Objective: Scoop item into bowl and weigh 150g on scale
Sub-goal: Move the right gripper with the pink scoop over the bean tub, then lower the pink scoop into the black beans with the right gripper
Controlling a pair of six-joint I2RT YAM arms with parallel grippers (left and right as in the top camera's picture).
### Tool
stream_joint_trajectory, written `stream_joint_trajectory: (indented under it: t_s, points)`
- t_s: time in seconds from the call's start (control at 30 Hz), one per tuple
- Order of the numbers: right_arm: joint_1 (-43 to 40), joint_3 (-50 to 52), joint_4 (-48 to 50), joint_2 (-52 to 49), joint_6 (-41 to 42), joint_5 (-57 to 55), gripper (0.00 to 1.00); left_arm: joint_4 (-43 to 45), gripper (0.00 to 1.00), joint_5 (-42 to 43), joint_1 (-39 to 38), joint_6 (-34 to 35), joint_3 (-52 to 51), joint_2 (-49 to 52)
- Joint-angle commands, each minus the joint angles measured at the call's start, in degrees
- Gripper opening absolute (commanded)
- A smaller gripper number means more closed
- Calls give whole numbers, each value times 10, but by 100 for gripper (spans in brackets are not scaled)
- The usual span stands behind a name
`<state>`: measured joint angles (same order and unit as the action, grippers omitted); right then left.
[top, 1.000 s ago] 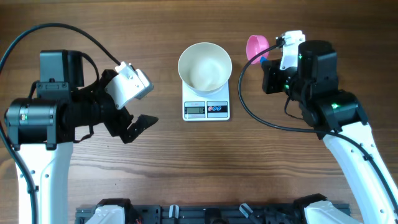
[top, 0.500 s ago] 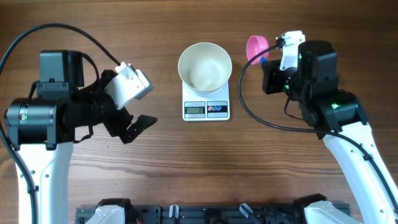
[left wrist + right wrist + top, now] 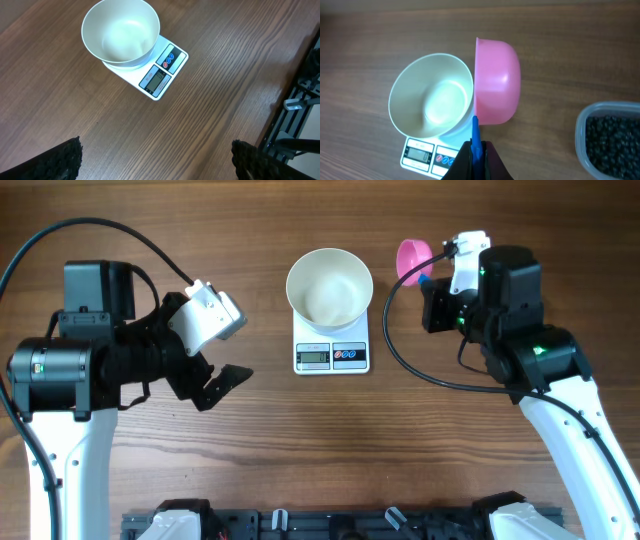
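You have the bowl (image 3: 329, 286) standing on the scale (image 3: 332, 354) in the middle of the tabletop (image 3: 300, 445). The bowl is empty: no bead lies in it in any view. So, as I judge it, the weighing itself is not yet started.

Your right gripper (image 3: 476, 155) is clenched on the blue handle of the pink scoop (image 3: 495, 82). The scoop hangs just beside the bowl, turned on its side with the rim toward the bowl; I cannot see inside its cup.

The item (image 3: 612, 137), the tiny black beads, lies in the clear tub (image 3: 581, 120), on the far side of the scoop from the bowl.

Your left gripper (image 3: 157, 162) is released, jaws wide, grasping nothing, over bare tabletop near the scale. The display reads 0.

Nearly everything is left: load the scoop, pour into the bowl, and repeat until the scale shows 150 g.
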<state>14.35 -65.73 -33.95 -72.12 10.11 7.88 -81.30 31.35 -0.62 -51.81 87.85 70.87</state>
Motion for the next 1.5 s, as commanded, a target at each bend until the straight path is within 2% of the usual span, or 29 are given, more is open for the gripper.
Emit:
stream_joint_trajectory:
  t_s: [0.0, 0.33, 0.57, 1.0, 1.47]
  points:
    - [-2, -10, -21, 18, -12, -33, 4, -2, 100, -2, 4, -9, 9, -2]
    - [-2, -10, -131, 98, -11, -86, 4, -2, 100, -2, 4, -9, 9, -2]
    - [-2, -10, -191, 105, 8, -158, 4, -2, 100, -2, 4, -9, 9, -2]
    - [-2, -10, -208, 92, 5, -243, 4, -2, 100, -2, 4, -9, 9, -2]
    - [-2, -10, -215, 74, 96, -261, 4, -2, 100, -2, 4, -9, 9, -2]
